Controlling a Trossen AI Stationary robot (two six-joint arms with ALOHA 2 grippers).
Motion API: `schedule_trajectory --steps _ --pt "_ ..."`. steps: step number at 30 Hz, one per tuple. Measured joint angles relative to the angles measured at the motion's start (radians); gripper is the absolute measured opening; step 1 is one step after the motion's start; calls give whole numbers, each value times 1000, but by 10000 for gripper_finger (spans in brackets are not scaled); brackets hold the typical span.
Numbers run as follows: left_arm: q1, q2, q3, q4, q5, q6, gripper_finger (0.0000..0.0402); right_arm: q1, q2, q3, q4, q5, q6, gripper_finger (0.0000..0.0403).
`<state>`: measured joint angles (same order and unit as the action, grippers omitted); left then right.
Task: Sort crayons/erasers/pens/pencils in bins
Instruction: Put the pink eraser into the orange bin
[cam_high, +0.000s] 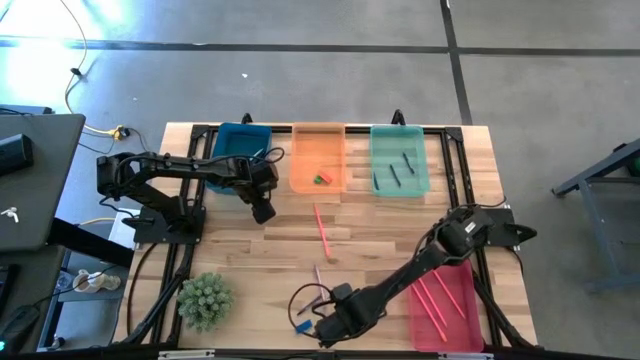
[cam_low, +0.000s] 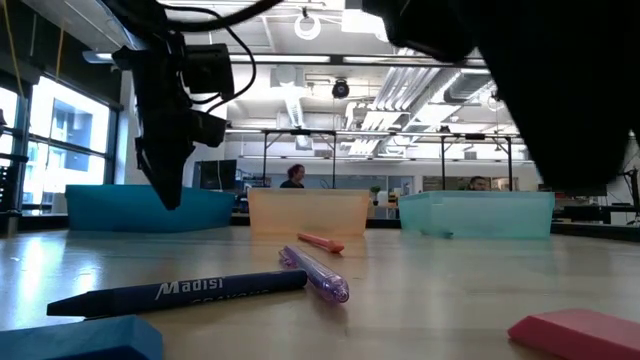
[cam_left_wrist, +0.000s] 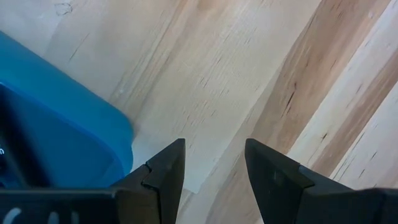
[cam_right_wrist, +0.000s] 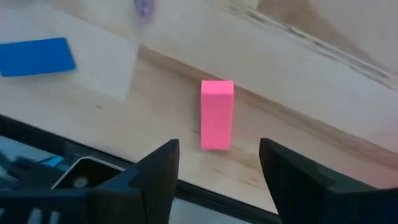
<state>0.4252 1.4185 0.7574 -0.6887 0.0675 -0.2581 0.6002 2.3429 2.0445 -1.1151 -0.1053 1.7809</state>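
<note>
Wooden table (cam_high: 250, 255) first, with four bins along it: blue bin (cam_high: 240, 140), orange bin (cam_high: 318, 150) and teal bin (cam_high: 398, 155) lined up at the far edge, pink bin (cam_high: 450, 315) at the near right corner. Left gripper (cam_high: 263, 212) hangs just off the blue bin, fingers apart, nothing between them. Right gripper (cam_right_wrist: 214, 165) is low at the near edge, jaws wide, over the pink eraser (cam_right_wrist: 217, 114) lying free on the wood, blue eraser (cam_right_wrist: 36, 56) nearby
</note>
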Motion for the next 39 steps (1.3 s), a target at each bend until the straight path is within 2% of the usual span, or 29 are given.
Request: schedule_trajectory --steps 7,14,25,39 --pt "0 0 0 -3 99 9 156 12 42 0 37 30 41 215" --pt "-3 -22 0 -15 128 18 156 18 74 0 36 63 56 215" --pt "-2 -205 0 -83 131 13 156 16 93 4 21 26 102 210" --pt "-2 -477 0 -237 134 -35 156 17 95 2 -23 22 108 78"
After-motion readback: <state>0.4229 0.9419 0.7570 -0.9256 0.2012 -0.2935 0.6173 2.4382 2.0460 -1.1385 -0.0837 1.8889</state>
